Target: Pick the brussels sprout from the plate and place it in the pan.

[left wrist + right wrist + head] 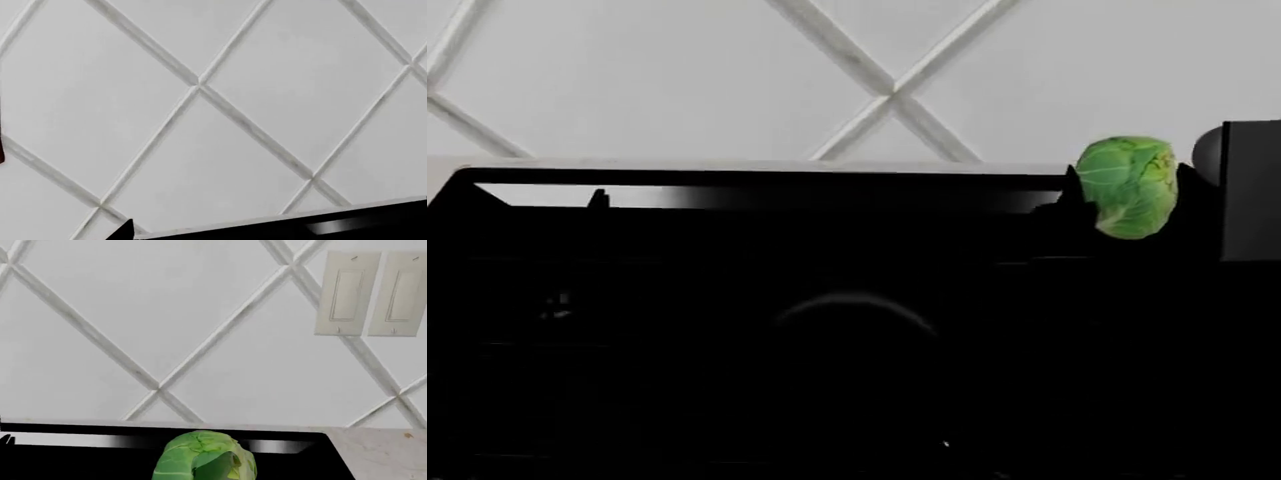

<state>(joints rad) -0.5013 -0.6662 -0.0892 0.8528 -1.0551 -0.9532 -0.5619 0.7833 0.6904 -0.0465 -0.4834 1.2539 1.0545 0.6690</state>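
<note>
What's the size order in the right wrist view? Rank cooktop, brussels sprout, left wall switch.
1. cooktop, largest.
2-3. brussels sprout and left wall switch: look alike; the sprout is near the camera and cropped, so unranked.

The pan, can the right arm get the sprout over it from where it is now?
Probably yes. The brussels sprout is up above the cooktop, right of the pan's faint rim, with nothing visible between them.

Black cooktop [761, 230] in pale counter [380, 450]
</note>
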